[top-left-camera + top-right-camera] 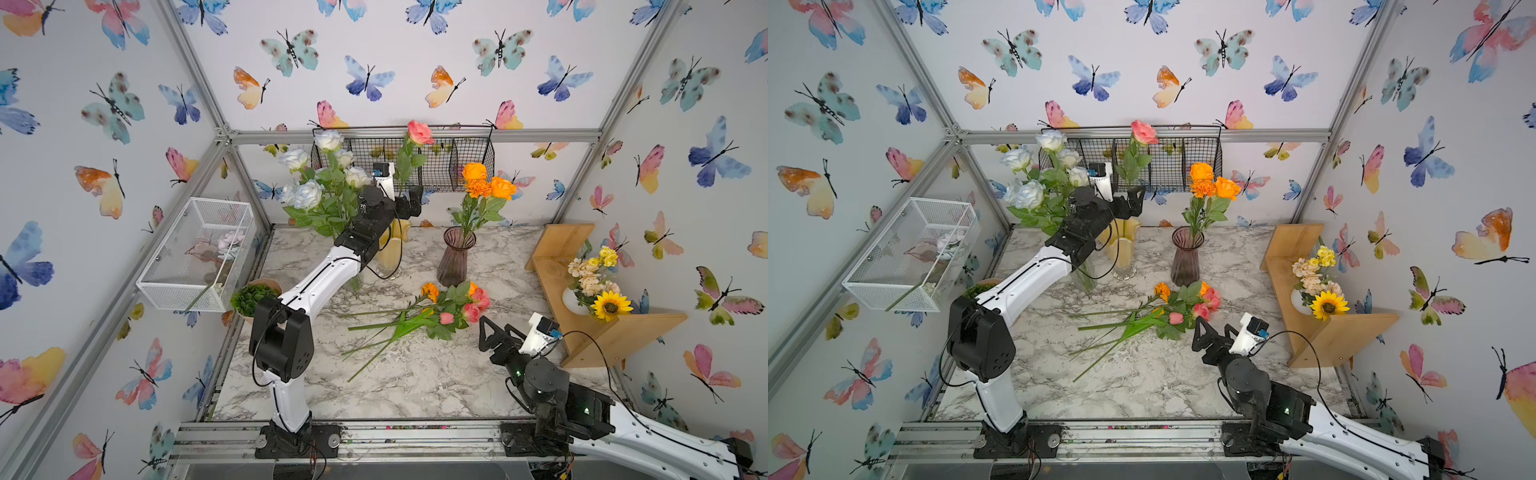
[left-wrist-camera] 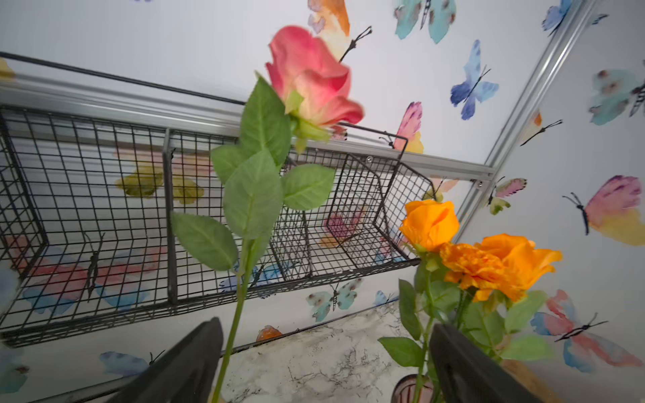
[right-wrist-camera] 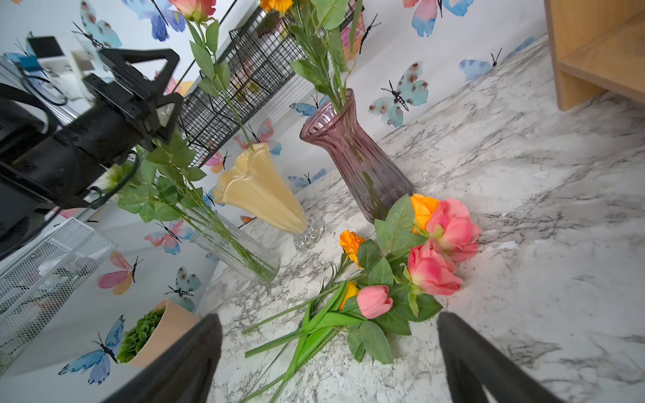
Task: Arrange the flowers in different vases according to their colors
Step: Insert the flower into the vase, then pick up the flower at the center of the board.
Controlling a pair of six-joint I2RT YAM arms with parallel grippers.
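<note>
Part done: white roses in clear vase, 3 orange blooms in purple vase, 1 pink rose in yellow vase; mid-frame pile unsorted; L gripper, R gripper agape, empty.

The near half of the marble table lies bare, loose flowers fill the middle, and at the back the clear glass cylinder and yellow vase stand close under the left arm — a free strip of table parts the yellow vase from the purple vase
</note>
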